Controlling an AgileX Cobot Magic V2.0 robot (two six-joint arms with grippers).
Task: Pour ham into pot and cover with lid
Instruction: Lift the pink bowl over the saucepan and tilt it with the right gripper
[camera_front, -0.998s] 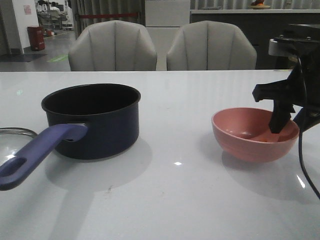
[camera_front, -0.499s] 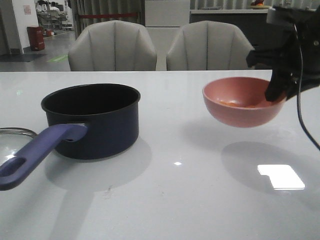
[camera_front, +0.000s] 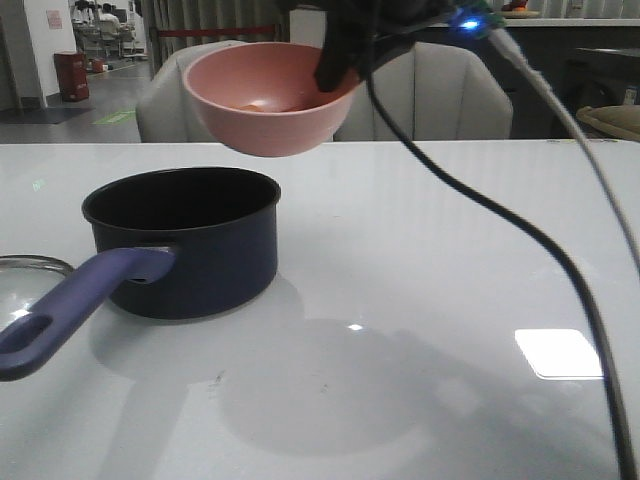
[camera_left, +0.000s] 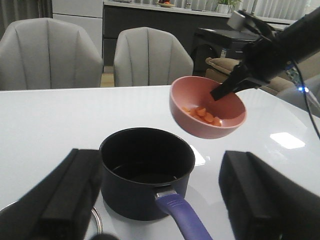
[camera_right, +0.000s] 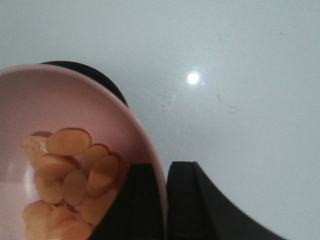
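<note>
The dark navy pot (camera_front: 185, 240) stands on the white table, its purple-blue handle (camera_front: 70, 310) pointing to the near left. My right gripper (camera_front: 335, 62) is shut on the rim of a pink bowl (camera_front: 265, 100) and holds it in the air above the pot, a little right of its middle. Several orange ham slices (camera_right: 70, 175) lie in the bowl, also seen in the left wrist view (camera_left: 202, 114). The right wrist view shows one finger inside and one outside the rim (camera_right: 166, 200). The glass lid (camera_front: 30, 266) shows only as a rim at the left edge. My left gripper (camera_left: 165, 210) is open and empty, high above the table on the near side of the pot.
Two grey chairs (camera_front: 420, 95) stand behind the table's far edge. The right arm's black cable (camera_front: 560, 260) hangs across the right side of the front view. A light glare (camera_front: 560, 352) lies on the table at the near right.
My right gripper has lifted the pink bowl off the table at the right and carried it up and left, to above the pot. The pot and lid have not moved.
</note>
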